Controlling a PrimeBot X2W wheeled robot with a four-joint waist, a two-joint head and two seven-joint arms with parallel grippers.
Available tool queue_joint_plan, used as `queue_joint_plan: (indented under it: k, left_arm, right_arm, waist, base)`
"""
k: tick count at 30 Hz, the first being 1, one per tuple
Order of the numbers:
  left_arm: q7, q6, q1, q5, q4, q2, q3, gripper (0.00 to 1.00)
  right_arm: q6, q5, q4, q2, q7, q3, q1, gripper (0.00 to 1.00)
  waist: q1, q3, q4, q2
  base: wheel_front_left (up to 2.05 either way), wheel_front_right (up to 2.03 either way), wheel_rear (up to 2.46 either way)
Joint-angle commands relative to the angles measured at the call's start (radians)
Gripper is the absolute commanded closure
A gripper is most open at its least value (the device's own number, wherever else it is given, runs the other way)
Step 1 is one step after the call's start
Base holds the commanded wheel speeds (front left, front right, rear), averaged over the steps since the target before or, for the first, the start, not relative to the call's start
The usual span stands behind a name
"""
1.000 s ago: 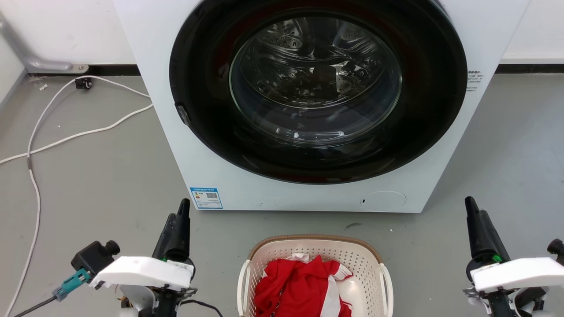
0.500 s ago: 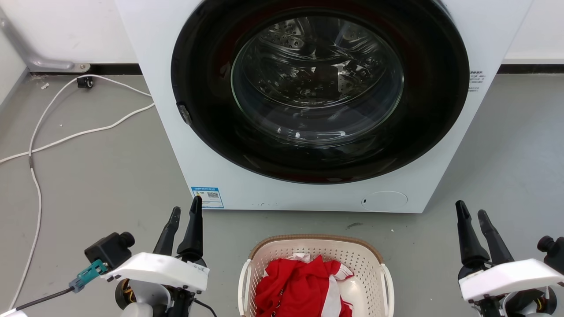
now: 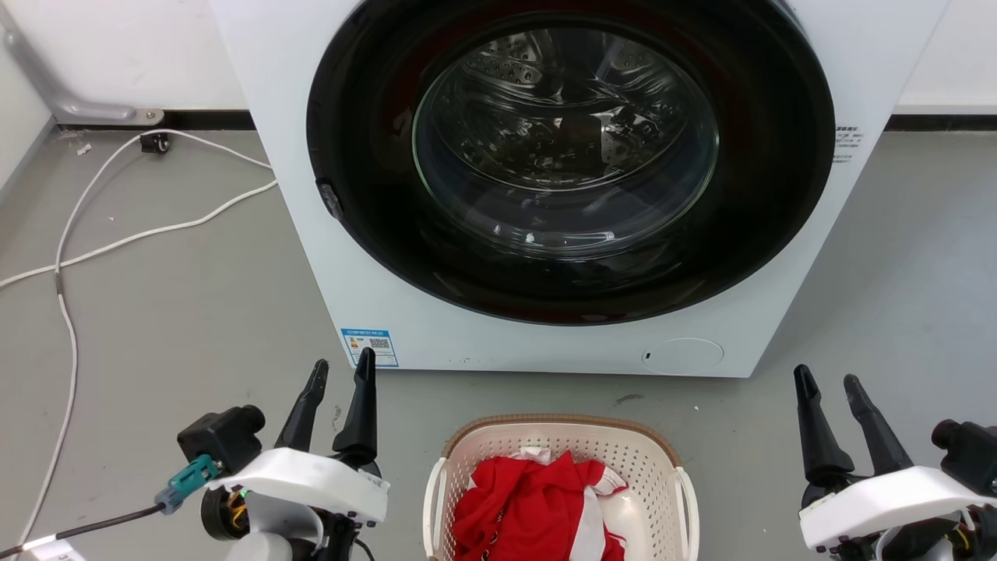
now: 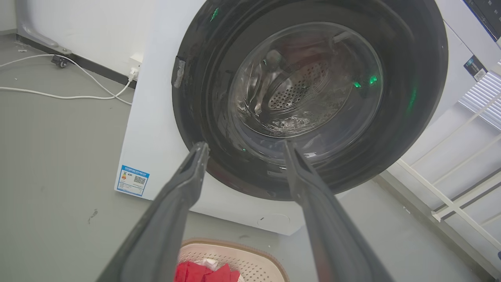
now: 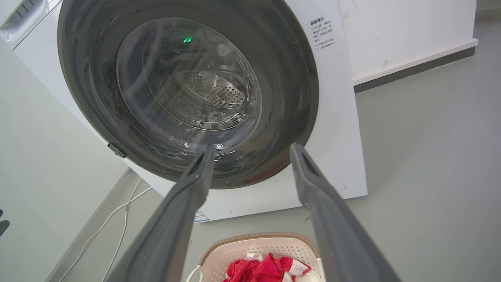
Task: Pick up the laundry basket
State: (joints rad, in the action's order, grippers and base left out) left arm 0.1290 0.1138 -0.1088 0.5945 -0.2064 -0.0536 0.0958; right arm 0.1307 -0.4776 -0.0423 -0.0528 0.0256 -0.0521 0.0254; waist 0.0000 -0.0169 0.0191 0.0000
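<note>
Both grippers open and empty, laundry basket on the floor between them.

The laundry basket sits on the grey floor at bottom centre of the head view, just in front of the front-load washing machine and not touching it. A red-and-white garment is piled inside. The white side handles are both free. The left gripper is to the basket's left with its fingers spread, a clear gap between them and nothing held. The right gripper is further out on the basket's right, also spread and empty. Both point up toward the washer. The round glass door is closed. A white cable runs across the floor at far left.
</note>
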Motion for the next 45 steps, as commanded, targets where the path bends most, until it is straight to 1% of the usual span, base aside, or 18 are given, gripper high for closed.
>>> queue_joint_plan:
  k: [1, 13, 26, 45]
  left_arm:
    - [0.013, -0.002, -0.026, -0.038, 0.006, -0.007, 0.008, 0.00]
    - [0.046, -0.008, -0.028, -0.167, -0.016, -0.005, 0.030, 0.00]
    - [0.075, -0.011, -0.029, -0.278, -0.035, -0.003, 0.047, 0.00]
    - [0.113, -0.019, -0.029, -0.423, -0.040, 0.000, 0.070, 0.00]
  right_arm:
    - [0.000, 0.043, 0.023, 0.001, 0.001, 0.004, 0.000, 0.00]
    - [0.000, 0.173, 0.063, 0.002, 0.001, 0.009, 0.029, 0.00]
    - [0.000, 0.267, 0.085, 0.002, 0.017, 0.008, 0.050, 0.00]
    - [0.000, 0.376, 0.093, 0.003, 0.048, 0.005, 0.064, 0.00]
  waist:
    - [0.0000, 0.000, 0.001, 0.0000]
    - [0.0000, 0.003, 0.004, 0.0000]
    - [0.0000, 0.005, 0.007, 0.0000]
    - [0.0000, 0.002, 0.012, 0.0000]
  base:
    - [0.00, 0.00, 0.00]
    - [0.00, 0.00, 0.00]
    - [0.00, 0.00, 0.00]
    - [0.00, 0.00, 0.00]
